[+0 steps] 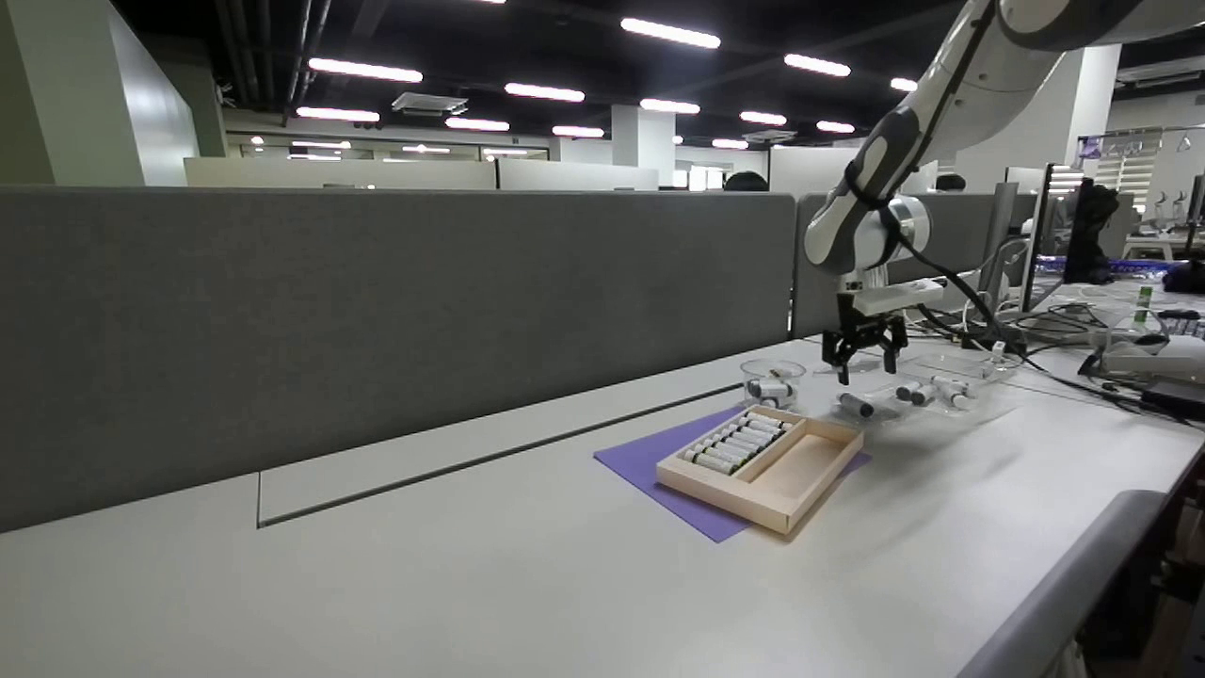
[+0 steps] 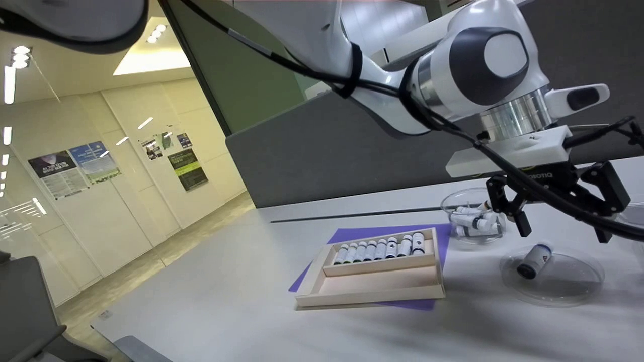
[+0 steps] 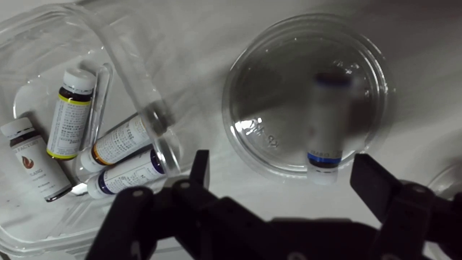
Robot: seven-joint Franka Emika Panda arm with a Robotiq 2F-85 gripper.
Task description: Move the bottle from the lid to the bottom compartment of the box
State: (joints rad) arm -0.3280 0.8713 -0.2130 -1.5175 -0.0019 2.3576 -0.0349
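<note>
The bottle (image 2: 535,260), white-labelled with a white cap and blue band, lies in the clear round lid (image 2: 578,296). It also shows in an exterior view (image 1: 855,405). In the wrist view the bottle (image 3: 326,122) is partly blurred, its cap at the rim of the lid (image 3: 249,159). My gripper (image 3: 281,159) is open, nothing between its fingers; it hovers above the lid area in both exterior views (image 1: 866,367) (image 2: 563,234). The tan box (image 2: 372,297) has a row of small bottles in one compartment; the other compartment (image 1: 800,463) shows bare wood.
A clear cup with bottles (image 2: 473,221) stands behind the box. A clear tray (image 3: 119,61) with several bottles lies beside the lid. A purple sheet (image 1: 650,461) is under the box. A grey partition (image 1: 424,320) runs along the back. Cables and monitors stand farther along the desk.
</note>
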